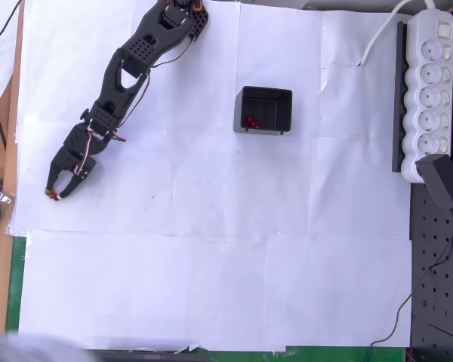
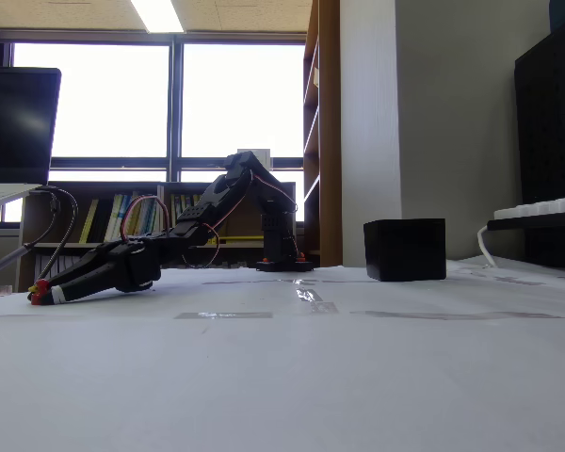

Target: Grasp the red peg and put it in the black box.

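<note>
My black gripper (image 1: pixel 55 194) lies low over the white paper at the left of the overhead view, fingers pointing down-left. Its fingertips meet around a tiny red peg (image 1: pixel 53 196), which rests at table level. In the fixed view the gripper (image 2: pixel 43 294) touches down at the far left, with the red peg (image 2: pixel 39 287) showing at its tips. The black box (image 1: pixel 266 110) stands upright well to the right of the gripper, near the middle of the paper, with small red pegs (image 1: pixel 249 122) lying in its left corner. Seen from the side in the fixed view, the box (image 2: pixel 405 250) hides its inside.
A white power strip (image 1: pixel 430 90) and a black adapter (image 1: pixel 444 181) lie along the right edge. The arm's base (image 1: pixel 180 11) sits at the top. The paper's left edge and the wooden table rim (image 1: pixel 7 151) run close to the gripper. Open paper spreads below the box.
</note>
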Available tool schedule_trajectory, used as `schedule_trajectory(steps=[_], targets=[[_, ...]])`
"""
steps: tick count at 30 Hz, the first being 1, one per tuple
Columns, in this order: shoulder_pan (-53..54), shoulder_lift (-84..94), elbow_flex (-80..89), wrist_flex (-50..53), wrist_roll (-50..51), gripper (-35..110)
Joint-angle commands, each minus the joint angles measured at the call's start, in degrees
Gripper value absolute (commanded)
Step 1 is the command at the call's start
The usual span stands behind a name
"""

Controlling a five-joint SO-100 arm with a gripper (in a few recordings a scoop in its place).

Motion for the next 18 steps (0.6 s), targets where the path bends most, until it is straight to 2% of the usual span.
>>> schedule_trajectory(steps=[1, 10, 18], targets=[[2.37, -5.54, 0.18, 2.81, 0.26, 0], [-0.79, -23.47, 4.57, 40.34, 5.63, 0], [-8.35, -39.81, 10.90, 74.53, 14.59, 0]])
